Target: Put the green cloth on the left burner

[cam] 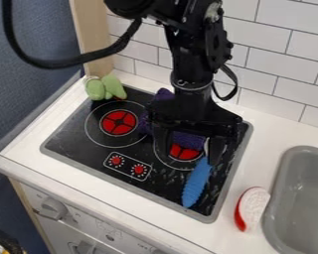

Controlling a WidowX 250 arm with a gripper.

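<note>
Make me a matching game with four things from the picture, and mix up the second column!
1. Green cloth
2. Blue thing
3. Red and white thing
4. Sink

A. On the counter
B. Grey
C. Behind the left burner
D. On the stove, in front of the right burner

Pairs: 1-C, 2-D, 3-A, 4-B

The stovetop (pixel 75 135) is smooth and glossy, with pale specks on its surface, inside a dull, metallic-looking rim (pixel 128 186). The green cloth (pixel 95 89) looks soft and matt; the purple cloth (pixel 188 140) has a rough, nubbly weave. The blue handle (pixel 197 182) looks like ridged plastic. The countertop (pixel 29 144) is smooth, the wall tiles (pixel 281 49) have a slight sheen, the post (pixel 99 63) is pale wood, and the sink (pixel 307 198) looks like smooth, satiny plastic.
</note>
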